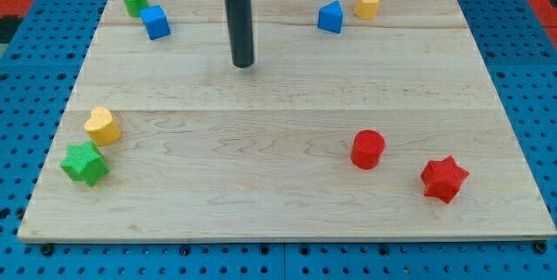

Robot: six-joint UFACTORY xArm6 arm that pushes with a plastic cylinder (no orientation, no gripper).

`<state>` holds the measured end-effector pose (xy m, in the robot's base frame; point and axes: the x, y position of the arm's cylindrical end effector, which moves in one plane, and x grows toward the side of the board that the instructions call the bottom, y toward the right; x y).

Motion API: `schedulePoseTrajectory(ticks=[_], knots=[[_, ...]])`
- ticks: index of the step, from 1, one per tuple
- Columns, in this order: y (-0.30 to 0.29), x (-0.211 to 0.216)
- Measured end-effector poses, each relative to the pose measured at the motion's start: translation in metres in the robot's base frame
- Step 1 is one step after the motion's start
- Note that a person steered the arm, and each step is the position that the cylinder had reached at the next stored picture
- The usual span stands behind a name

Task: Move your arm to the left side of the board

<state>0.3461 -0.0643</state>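
Note:
My tip [243, 63] is the lower end of a dark rod that comes down from the view's top. It stands on the wooden board [278, 219] in the upper middle, slightly left of centre. It touches no block. The blue cube [157, 22] and green cylinder [134, 0] lie to its upper left. The yellow heart [103, 126] and green star [85, 163] lie at the lower left.
A blue triangular block [331, 17] and a yellow block [367, 3] sit at the upper right. A red cylinder [367, 150] and a red star [444, 178] sit at the lower right. Blue pegboard surrounds the board.

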Motion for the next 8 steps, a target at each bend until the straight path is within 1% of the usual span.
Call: schedulePoseTrajectory(ticks=[1, 2, 5, 7, 8], knots=[[0.054, 0.005], [0.079, -0.001], [0.079, -0.001], [0.038, 0.006], [-0.051, 0.033]])
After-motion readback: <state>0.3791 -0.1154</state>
